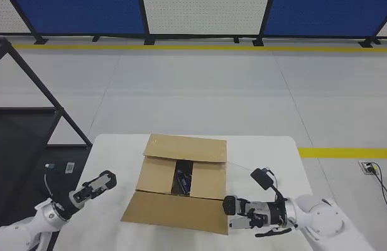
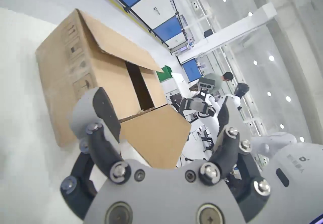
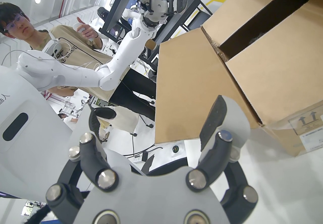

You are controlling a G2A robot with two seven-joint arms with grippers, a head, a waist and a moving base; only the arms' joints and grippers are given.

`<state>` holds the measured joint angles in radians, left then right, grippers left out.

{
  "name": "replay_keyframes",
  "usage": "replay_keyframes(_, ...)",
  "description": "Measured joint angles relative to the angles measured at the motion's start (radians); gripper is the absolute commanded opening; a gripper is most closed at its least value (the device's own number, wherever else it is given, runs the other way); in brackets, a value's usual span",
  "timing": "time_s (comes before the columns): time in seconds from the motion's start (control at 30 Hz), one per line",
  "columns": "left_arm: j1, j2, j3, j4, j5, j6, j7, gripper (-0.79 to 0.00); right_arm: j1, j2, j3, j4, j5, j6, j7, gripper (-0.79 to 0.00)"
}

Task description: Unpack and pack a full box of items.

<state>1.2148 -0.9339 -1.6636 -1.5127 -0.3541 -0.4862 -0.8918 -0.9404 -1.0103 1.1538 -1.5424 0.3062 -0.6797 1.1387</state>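
You're in a robot lab hall: blue partition panels [image 1: 80, 16], a yellow floor line [image 1: 181, 46] and high ceiling lights [image 2: 271, 58] show it.

Left end effector [image 1: 107, 180] and right end effector [image 1: 232, 213] both spread wide.

Grey floor [image 1: 200, 88] w/ yellow line [image 1: 200, 46], blue panels [image 1: 80, 16]

White table [image 1: 118, 157], blue partition panels [image 1: 80, 16], yellow floor line [image 1: 344, 152], black rack [image 1: 30, 76].
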Motion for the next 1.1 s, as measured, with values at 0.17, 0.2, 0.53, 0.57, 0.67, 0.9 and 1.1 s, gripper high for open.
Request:
replay_keyframes(0.17,-0.054,-0.008,0.08,0.065,0.041,0.026,0.003,0.0,0.001,0.002,-0.019,-0.008,-0.027,0.006,0.008,0.0)
replay_keyframes(0.2,-0.067,-0.01,0.096,0.076,0.046,0.027,-0.002,0.0,0.001,0.002,-0.02,-0.006,-0.028,0.006,0.007,0.0)
replay_keyframes(0.53,-0.163,-0.023,0.209,0.161,0.026,0.026,-0.077,0.0,-0.011,0.01,-0.015,0.01,-0.065,0.015,-0.007,0.0)
replay_keyframes(0.57,-0.166,-0.023,0.214,0.165,0.025,0.025,-0.085,0.0,-0.011,0.01,-0.017,0.011,-0.074,0.021,-0.014,0.0)
replay_keyframes(0.67,-0.172,-0.025,0.228,0.17,0.02,0.019,-0.098,0.0,-0.012,0.008,-0.027,0.014,-0.089,0.028,-0.031,0.0)
replay_keyframes(0.9,-0.166,-0.023,0.238,0.157,0.005,0.014,-0.141,0.0,-0.008,0.007,-0.038,0.026,-0.096,0.025,-0.046,0.0)
replay_keyframes(1.1,-0.146,-0.018,0.213,0.136,0.004,0.004,-0.128,0.0,-0.006,0.008,-0.04,0.021,-0.114,0.03,-0.06,0.0)
